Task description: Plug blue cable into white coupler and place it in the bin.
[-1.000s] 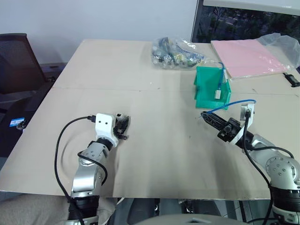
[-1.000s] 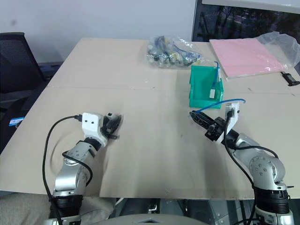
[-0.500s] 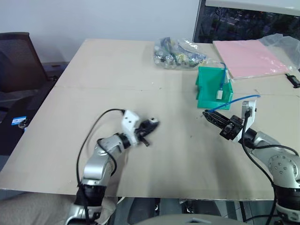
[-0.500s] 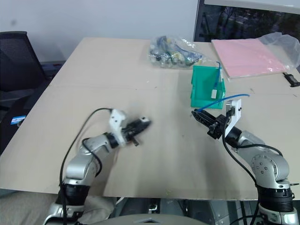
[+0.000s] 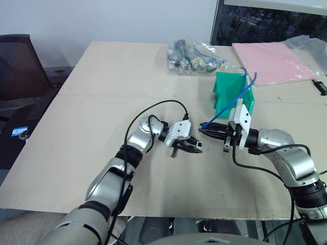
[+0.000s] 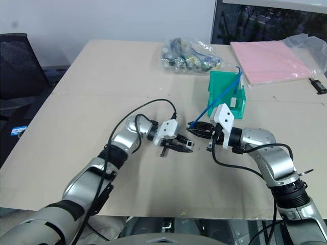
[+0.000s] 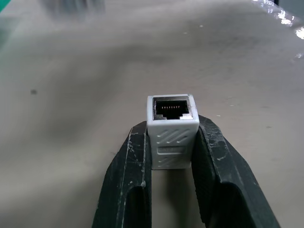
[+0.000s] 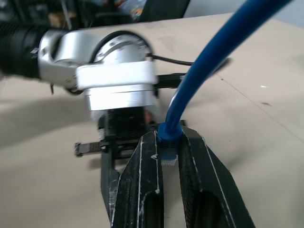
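White coupler (image 7: 172, 130) — ribbed matt plastic — over smooth matt table (image 7: 71, 118).

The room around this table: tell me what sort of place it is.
Probably an office or lab workroom. A black mesh office chair stands beside the wide beige worktable, a dark window sits in the plain back wall, and a clear plastic bag of mixed cables lies on the table.

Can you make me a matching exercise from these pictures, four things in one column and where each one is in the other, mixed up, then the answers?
Things:
1. coupler
2. cable
3. bin
4. pink folder

Places:
A. far right corner of the table
B. between the left gripper's fingers
C. plug end pinched in the right gripper
D. standing on the table just beyond the right gripper

Pairs: 1-B, 2-C, 3-D, 4-A
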Motion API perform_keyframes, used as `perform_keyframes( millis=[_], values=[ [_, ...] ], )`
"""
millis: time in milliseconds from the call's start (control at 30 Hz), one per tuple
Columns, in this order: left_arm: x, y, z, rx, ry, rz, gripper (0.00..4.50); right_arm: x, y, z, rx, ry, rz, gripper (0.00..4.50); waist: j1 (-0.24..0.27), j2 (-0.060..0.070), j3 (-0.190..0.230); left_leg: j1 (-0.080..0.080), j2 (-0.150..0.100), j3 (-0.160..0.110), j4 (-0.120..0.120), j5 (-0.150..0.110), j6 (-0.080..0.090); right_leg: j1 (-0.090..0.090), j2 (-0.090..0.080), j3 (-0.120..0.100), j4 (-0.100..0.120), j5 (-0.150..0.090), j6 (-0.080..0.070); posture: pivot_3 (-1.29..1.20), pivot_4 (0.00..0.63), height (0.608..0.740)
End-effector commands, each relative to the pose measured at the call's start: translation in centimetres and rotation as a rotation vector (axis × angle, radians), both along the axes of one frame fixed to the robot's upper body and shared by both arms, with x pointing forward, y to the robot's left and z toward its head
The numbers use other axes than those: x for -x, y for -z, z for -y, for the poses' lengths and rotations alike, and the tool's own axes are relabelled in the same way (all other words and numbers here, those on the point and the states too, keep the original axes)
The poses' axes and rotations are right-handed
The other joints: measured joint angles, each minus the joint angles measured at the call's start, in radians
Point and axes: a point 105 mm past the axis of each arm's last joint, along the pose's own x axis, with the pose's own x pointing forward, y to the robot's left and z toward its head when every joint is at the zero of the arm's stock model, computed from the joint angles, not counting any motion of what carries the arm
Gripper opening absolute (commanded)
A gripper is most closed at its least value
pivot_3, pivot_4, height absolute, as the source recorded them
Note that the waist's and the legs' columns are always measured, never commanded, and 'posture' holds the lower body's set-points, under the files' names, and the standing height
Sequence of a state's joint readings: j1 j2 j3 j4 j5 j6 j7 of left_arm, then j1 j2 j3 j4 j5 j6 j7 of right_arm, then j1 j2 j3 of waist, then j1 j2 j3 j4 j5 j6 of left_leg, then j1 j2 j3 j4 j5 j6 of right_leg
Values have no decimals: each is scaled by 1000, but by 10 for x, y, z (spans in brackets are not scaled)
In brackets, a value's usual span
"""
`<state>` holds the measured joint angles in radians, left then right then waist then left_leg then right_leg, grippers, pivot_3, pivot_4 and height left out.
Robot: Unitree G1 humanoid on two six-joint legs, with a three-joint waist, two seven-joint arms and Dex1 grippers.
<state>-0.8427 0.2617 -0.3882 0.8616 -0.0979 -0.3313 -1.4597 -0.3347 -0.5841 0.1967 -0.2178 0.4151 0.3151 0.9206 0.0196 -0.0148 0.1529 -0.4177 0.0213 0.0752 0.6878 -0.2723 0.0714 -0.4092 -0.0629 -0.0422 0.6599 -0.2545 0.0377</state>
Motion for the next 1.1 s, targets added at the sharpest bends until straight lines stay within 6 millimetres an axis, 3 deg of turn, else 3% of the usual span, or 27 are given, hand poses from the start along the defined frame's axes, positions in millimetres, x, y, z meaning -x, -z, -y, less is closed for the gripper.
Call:
perform_keyframes(
  millis=[33,267,533,767,933,1033,1100],
  values=[
    [-3,9,-1,-42,-5,15,544,7,9,-2,62,-63,34,0,-1,0,0,0,0,0,0,0,0,0,-1,0,0,1,2,0,150,740],
    [-6,10,-2,-42,-2,19,544,6,26,4,108,-55,31,0,-4,0,0,3,0,0,3,0,2,3,-1,0,1,2,3,0,150,740],
    [-5,11,-1,-40,5,19,544,-1,28,9,112,-17,20,0,-3,-1,-1,3,0,-1,4,1,3,4,-2,0,1,3,3,0,150,740],
    [-3,13,1,-32,6,12,544,7,40,5,148,-50,-17,0,-2,-1,-1,3,-1,-1,4,1,3,4,-4,0,1,3,3,0,150,740],
    [-2,14,1,-29,6,8,544,17,72,0,252,-51,-115,0,-3,-1,-4,4,-1,-1,4,1,3,4,-4,-1,2,3,3,0,150,740],
    [-3,14,2,-25,1,10,544,28,106,6,358,-38,-250,0,-4,-3,-8,4,0,-1,4,1,3,5,-4,-1,2,3,3,0,150,740],
    [-3,14,3,-23,-1,9,544,34,113,7,385,-53,-284,0,-5,-4,-16,6,0,-2,4,1,3,6,-4,-1,2,3,3,0,150,740]
  ],
)
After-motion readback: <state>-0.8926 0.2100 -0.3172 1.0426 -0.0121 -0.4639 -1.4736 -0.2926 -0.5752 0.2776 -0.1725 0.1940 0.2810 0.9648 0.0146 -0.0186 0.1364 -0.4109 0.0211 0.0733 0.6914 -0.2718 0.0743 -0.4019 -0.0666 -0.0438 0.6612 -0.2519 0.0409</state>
